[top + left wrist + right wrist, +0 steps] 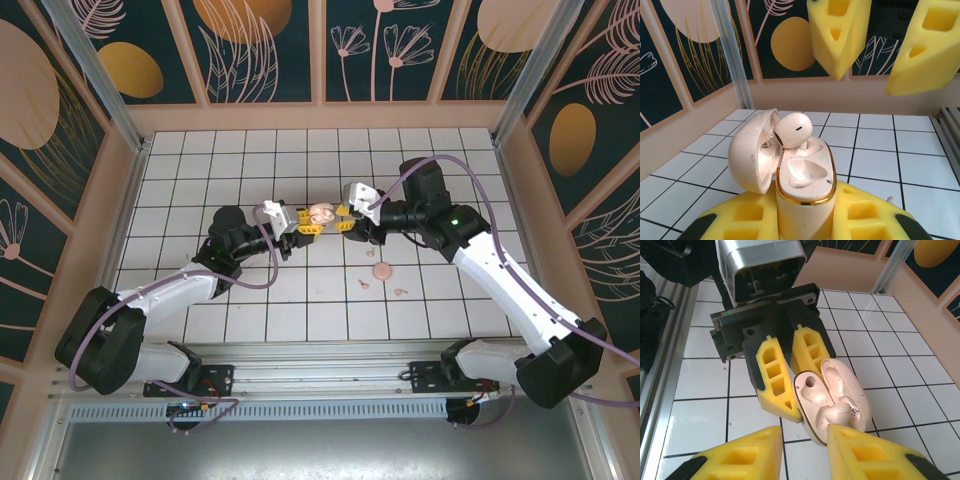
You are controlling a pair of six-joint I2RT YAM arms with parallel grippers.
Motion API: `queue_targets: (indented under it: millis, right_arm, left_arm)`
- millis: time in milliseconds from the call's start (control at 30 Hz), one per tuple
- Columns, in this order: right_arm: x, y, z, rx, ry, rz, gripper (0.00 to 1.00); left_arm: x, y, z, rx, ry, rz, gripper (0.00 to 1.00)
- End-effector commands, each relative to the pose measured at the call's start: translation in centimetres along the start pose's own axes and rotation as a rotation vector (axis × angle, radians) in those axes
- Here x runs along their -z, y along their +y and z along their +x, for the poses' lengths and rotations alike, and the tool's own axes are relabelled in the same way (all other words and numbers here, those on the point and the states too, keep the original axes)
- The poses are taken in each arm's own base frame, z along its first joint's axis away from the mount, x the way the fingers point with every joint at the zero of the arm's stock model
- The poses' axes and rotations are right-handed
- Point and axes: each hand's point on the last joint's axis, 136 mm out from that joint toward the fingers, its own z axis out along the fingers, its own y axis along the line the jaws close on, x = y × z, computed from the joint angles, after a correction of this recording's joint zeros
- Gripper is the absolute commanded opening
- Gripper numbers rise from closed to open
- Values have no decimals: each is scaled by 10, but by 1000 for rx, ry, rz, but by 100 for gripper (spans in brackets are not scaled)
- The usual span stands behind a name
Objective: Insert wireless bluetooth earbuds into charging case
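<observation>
Case point(805, 175) in left pincer point(792, 362) | right pincer point(865, 81) parted, empty | overhead: loose pink piece point(382, 270)

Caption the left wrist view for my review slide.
Left gripper clamps the open charging case, one earbud propped inside, right gripper open above.

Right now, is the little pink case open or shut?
Open. The case has its lid swung back, showing the hollows inside, with one earbud standing in one.

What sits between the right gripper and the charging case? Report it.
One earbud, stem down in the far socket of the charging case, below the right gripper; the left wrist view shows it.
</observation>
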Motion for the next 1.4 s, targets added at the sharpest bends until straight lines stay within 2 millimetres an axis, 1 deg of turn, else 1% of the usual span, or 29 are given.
queue_targets:
  millis: [0,167,533,800,867,967,1067,1133,1233,1367]
  right_arm:
    - [-1,-9,-6,60,-19,24,30]
    - [-5,-13,-5,71,-18,28,30]
    - [-15,-13,-1,68,-22,-9,30]
    - [-24,-7,10,81,34,-70,29]
    - [-26,-7,15,90,60,-79,29]
    - [-27,-6,23,110,102,-96,28]
    - [-27,-6,24,134,120,-103,27]
    - [-25,-8,23,142,120,-92,27]
    - [-18,-11,12,143,71,-63,30]
    - [-6,-3,-8,132,-31,-46,30]
  left_arm:
    - [0,-3,-25,-59,-50,27,11]
    - [0,-4,-27,-63,-54,30,11]
    - [-1,-5,-29,-62,-58,38,12]
    - [0,-5,-31,-71,-57,42,12]
    - [0,-5,-30,-72,-55,41,12]
    - [0,-5,-31,-78,-52,40,11]
    - [0,-6,-29,-76,-47,41,12]
    - [0,-5,-29,-76,-47,39,11]
    - [0,-5,-29,-76,-45,37,11]
    - [1,-2,-23,-75,-33,17,11]
